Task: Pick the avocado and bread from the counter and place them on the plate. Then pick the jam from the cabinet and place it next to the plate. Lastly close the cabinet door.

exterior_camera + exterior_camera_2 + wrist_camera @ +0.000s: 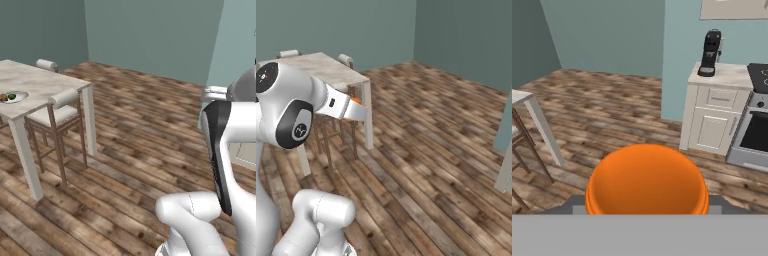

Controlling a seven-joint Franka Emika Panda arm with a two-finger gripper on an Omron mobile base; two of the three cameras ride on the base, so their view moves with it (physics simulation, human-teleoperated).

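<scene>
- As you look along the hand, the jam (646, 180) sits closest to you: a smooth, rounded orange-red jar, low in the centre of the hand view.
- Your gripper (360, 111) is clamped on that jar. Its fingertips are hidden behind the jar in the hand view. In the right base view a sliver of orange (355, 100) peeks out at the tip of the white hand.
- You hold the jar in mid-air above the wooden floor (140, 130), whose brown planks run across all three views.
- Your arm reaches out level from the shoulder in the right base view, with the hand in front of the near corner of the counter (326, 70).
- Next out, the counter (45, 85) reads as a pale marble slab on white legs, with two cushioned stools (60, 112) tucked beside it.
- On that slab, near the left edge of the left base view, rests the white plate (19, 95).
- You can see the dark green avocado (11, 96) lying on the plate, and the brown bread (3, 97) just beside it, also on the plate.
- Farther off, the hand view shows a cream base cabinet (714, 120) against the wall, with a black coffee machine (711, 47) standing on top.
- A stove (756, 125) stands directly beside that cabinet.
- Teal walls (150, 35) close the room at the back.
</scene>
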